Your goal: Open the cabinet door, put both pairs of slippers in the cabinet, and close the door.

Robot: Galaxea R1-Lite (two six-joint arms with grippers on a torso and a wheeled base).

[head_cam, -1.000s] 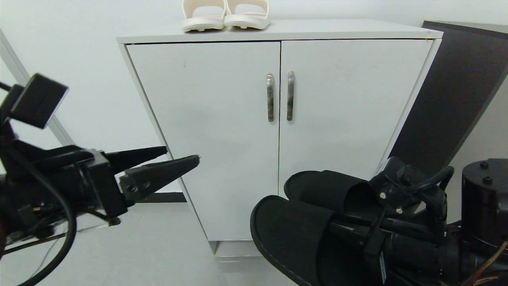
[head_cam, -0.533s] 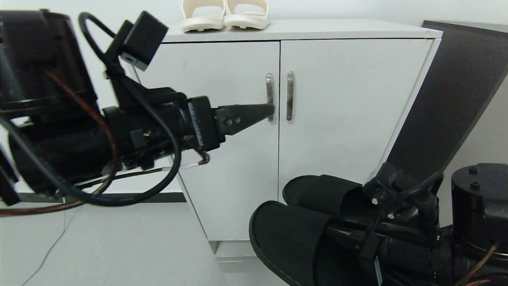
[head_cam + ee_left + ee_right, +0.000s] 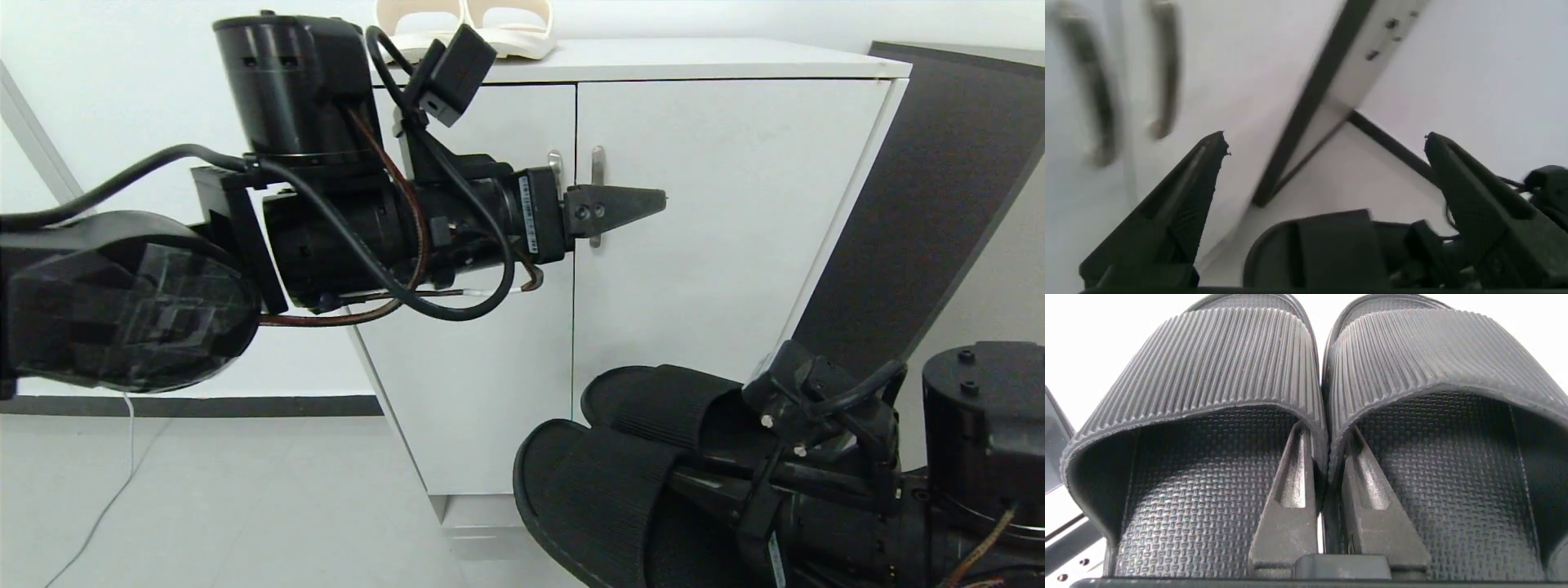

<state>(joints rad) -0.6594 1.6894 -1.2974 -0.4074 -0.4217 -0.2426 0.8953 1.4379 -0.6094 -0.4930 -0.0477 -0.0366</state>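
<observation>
My left gripper (image 3: 645, 204) hangs open in front of the shut cabinet doors (image 3: 718, 245), right at their upright handles (image 3: 598, 162). My right gripper (image 3: 1327, 478) pinches the black slippers (image 3: 620, 465) together low before the cabinet, side by side, with their toes pointing away from my wrist.

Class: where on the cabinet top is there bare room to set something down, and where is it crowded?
Bare: the cabinet top between the cream slippers and its right edge. Crowded: in front of the door handles, where the left end effector hovers, and low by the right door, with the black slippers.
</observation>
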